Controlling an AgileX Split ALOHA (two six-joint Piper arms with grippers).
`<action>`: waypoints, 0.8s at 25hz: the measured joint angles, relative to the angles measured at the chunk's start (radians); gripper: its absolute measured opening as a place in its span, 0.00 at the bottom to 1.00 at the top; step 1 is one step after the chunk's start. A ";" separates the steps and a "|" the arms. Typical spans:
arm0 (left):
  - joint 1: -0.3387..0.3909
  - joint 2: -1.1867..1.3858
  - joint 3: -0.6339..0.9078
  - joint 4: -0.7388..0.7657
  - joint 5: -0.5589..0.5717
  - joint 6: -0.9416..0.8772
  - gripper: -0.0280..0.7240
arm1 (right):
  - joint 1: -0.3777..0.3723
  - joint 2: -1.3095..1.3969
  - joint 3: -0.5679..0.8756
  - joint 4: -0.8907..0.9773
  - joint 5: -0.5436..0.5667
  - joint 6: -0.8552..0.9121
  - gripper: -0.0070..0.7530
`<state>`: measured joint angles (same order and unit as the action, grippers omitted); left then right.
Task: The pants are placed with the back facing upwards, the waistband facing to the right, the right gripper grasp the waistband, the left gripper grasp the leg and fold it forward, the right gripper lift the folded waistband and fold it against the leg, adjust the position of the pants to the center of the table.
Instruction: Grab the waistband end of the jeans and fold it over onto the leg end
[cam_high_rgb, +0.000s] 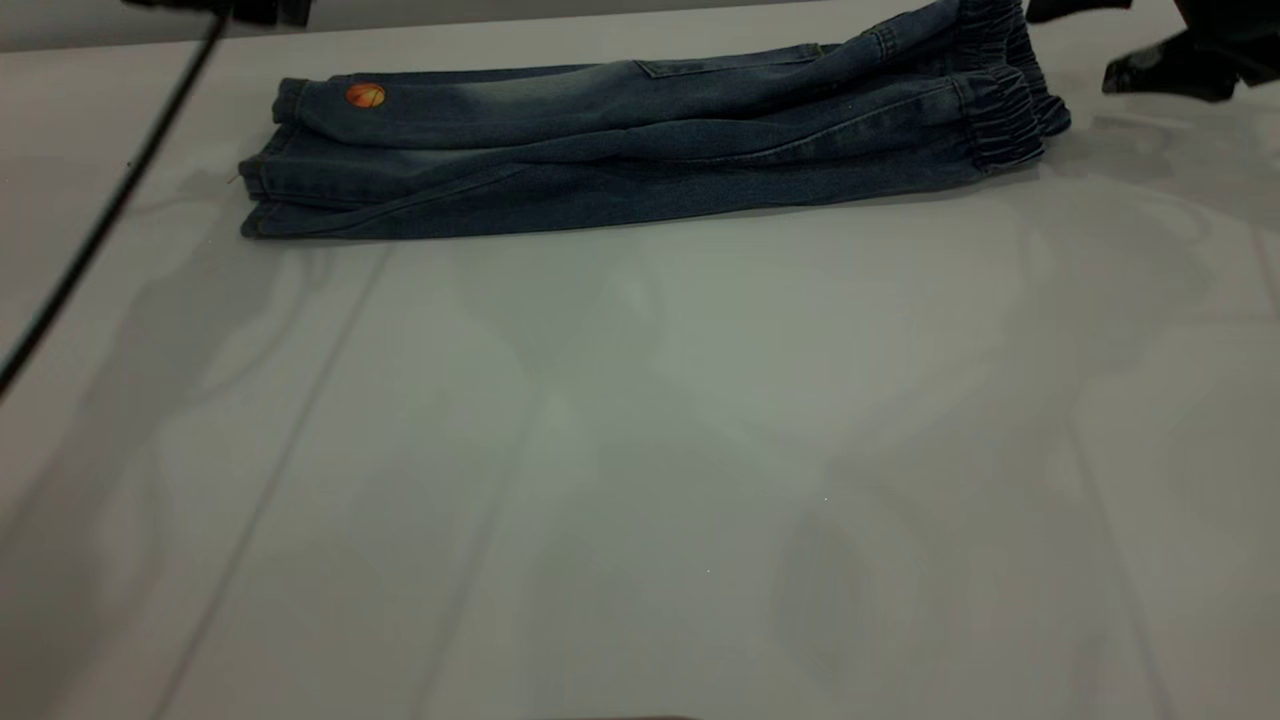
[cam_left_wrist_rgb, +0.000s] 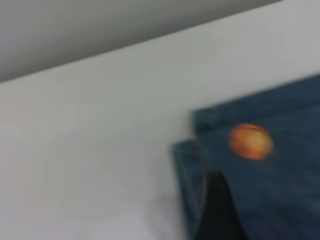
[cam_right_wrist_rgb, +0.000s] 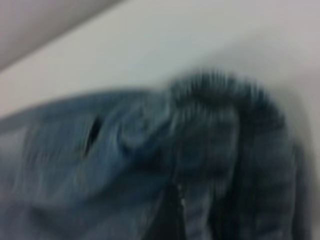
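Note:
The pants (cam_high_rgb: 640, 150), faded blue denim shorts, lie folded lengthwise across the far part of the white table (cam_high_rgb: 640, 450). The gathered waistband (cam_high_rgb: 1005, 110) is at the right and the leg hems are at the left. An orange basketball print (cam_high_rgb: 365, 95) shows on the upper leg (cam_high_rgb: 470, 105) near its hem. My right gripper (cam_high_rgb: 1165, 70) hovers just right of the waistband, apart from it; its wrist view looks closely down on the ruched waistband (cam_right_wrist_rgb: 225, 130). My left gripper (cam_high_rgb: 250, 10) sits at the top edge above the hems; its wrist view shows the hem corner and the ball print (cam_left_wrist_rgb: 250, 141).
A black cable (cam_high_rgb: 110, 200) runs diagonally down the left side of the table. The wide white surface in front of the pants holds only shadows and reflections. The table's far edge lies just behind the pants.

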<state>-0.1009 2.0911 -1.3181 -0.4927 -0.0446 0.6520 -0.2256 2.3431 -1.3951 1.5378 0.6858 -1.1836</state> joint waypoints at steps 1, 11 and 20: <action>0.000 -0.027 -0.001 0.000 0.070 -0.011 0.64 | -0.005 0.000 0.000 -0.051 0.025 0.055 0.86; 0.000 -0.096 -0.004 0.016 0.459 -0.041 0.64 | -0.007 0.000 0.000 -0.188 0.030 0.091 0.80; 0.000 -0.096 -0.004 -0.023 0.475 -0.042 0.64 | 0.045 0.014 -0.002 -0.030 0.004 -0.216 0.79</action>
<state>-0.1009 1.9953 -1.3216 -0.5160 0.4301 0.6100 -0.1803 2.3575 -1.3971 1.5079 0.6901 -1.3997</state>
